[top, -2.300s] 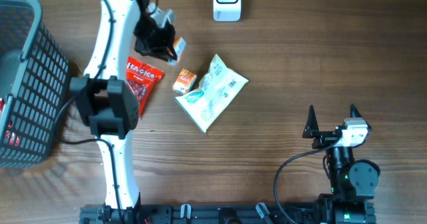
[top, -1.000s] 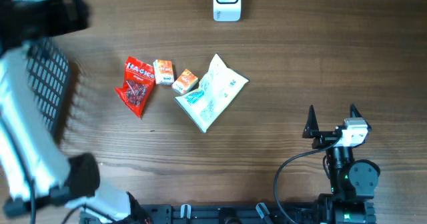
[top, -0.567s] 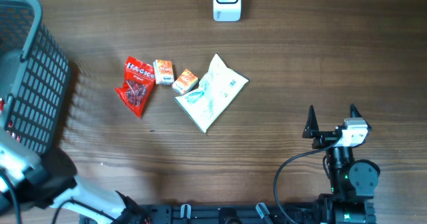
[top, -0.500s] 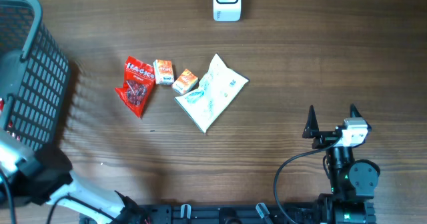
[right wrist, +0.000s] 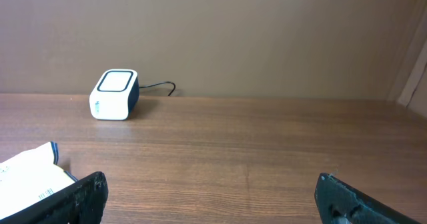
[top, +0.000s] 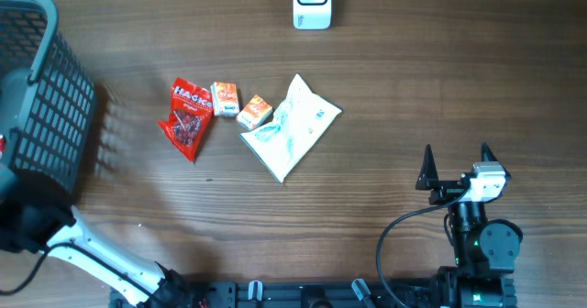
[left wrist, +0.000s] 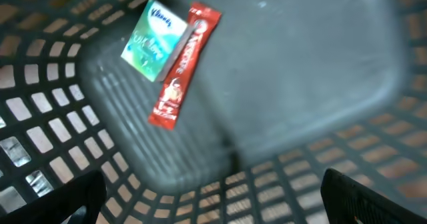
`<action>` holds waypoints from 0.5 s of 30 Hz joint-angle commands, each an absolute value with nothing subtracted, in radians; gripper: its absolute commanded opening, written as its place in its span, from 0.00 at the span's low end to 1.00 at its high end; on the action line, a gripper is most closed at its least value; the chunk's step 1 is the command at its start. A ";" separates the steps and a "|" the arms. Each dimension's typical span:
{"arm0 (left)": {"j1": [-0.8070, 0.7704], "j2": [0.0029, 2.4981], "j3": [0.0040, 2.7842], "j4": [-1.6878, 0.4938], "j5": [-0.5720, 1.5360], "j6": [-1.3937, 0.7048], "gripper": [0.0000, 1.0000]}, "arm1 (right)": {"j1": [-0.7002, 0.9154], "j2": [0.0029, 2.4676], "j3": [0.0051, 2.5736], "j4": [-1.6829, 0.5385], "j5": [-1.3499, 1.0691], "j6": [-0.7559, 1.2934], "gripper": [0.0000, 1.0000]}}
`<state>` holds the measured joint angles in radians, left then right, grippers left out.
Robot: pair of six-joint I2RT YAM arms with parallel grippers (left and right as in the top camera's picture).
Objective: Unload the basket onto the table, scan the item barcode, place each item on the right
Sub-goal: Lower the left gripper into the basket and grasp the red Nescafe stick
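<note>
Left fingers (left wrist: 63, 197), spread and empty, had swung from the small box (top: 225, 98) (left beside the red packet (top: 188, 115) on the worktop (top: 440, 70)) to over the basket (left wrist: 40, 117); right fingers (top: 427, 166) stood spread, idle; the scanner (top: 312, 3) stood well apart, so scanning seemingly remained pending.

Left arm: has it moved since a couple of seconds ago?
Yes. The left arm swung away from the red packet to the basket.
</note>
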<state>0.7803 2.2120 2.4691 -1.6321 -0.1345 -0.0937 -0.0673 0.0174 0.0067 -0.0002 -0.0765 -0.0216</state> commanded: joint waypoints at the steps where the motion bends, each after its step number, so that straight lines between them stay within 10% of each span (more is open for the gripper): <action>1: 0.787 2.260 2.466 -1.651 -0.258 -0.147 1.00 | -0.072 0.009 0.005 0.001 -0.059 -0.025 1.00; 15: 0.795 2.288 2.246 -1.597 -0.301 -0.169 1.00 | -0.072 0.009 0.005 0.001 -0.059 -0.025 1.00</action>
<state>0.7876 2.2730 2.3188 -1.6226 -0.2813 -0.1497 -0.0673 0.0174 0.0067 -0.0002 -0.0765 -0.0212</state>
